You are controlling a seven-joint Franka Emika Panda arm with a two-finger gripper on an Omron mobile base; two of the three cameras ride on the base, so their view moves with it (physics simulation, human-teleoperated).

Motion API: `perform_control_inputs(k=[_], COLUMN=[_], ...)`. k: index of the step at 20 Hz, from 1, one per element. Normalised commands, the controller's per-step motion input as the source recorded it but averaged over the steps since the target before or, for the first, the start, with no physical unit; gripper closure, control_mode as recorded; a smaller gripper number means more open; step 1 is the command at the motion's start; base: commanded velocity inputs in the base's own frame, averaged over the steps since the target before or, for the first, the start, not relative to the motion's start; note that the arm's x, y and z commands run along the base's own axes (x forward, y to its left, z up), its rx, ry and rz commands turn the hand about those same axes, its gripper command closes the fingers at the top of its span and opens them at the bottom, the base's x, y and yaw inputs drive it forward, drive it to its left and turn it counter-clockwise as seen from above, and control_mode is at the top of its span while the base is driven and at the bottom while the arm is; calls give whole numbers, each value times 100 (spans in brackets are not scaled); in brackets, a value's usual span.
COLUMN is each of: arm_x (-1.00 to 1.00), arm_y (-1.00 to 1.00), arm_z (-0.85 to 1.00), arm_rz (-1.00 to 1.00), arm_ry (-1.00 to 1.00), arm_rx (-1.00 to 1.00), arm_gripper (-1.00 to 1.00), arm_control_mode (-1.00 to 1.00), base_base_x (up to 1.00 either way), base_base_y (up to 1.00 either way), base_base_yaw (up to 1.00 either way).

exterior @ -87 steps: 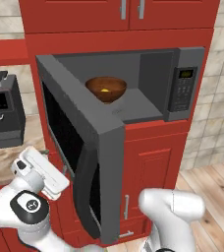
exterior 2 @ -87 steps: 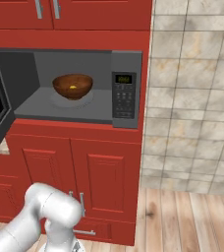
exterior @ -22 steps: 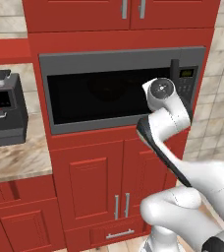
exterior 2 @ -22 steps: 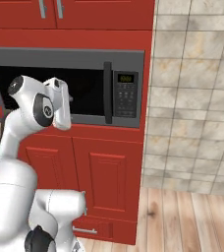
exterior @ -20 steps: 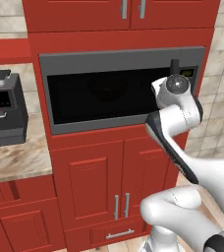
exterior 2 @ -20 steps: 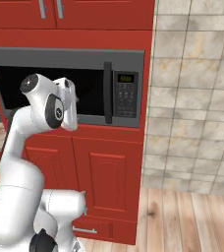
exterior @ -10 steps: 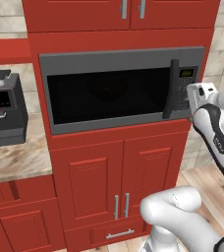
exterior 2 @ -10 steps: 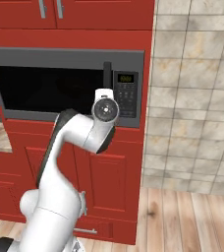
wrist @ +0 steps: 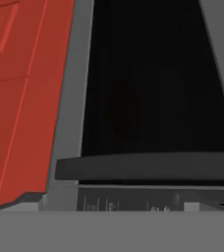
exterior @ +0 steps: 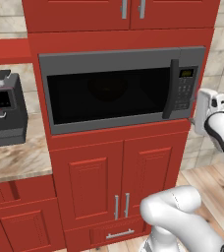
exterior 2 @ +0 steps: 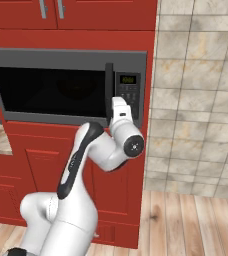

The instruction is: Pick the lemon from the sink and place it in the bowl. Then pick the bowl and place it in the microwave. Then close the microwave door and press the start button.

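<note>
step: start button | microwave door (exterior: 114,96) shut | gripper (exterior 2: 120,111) wide, empty, near keypad (exterior 2: 130,95) (right side) | tip: one fingertip, gentle push

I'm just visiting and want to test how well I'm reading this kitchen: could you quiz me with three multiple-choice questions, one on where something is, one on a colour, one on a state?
1. Where is the keypad on the microwave?
A. right of the door
B. left of the door
C. above the door

2. What colour are the cabinets?
A. white
B. red
C. blue

3. How is the door?
A. wide open
B. removed
C. shut

Answers: 1 A, the keypad sits just beyond the handle on the right. 2 B, every cabinet front is red. 3 C, the door lies flush with the microwave's front.
</note>
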Motion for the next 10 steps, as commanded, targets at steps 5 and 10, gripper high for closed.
perform_control_inputs(k=[5, 10], arm_x=[19, 24], arm_y=[-19, -57], arm_z=[-19, -1], arm_rz=[0, 0], arm_ry=[-4, -2], arm_rx=[2, 10], arm_gripper=[-100, -100], arm_control_mode=[-100, -100], base_base_x=[0, 0], base_base_y=[0, 0], base_base_yaw=[0, 0])
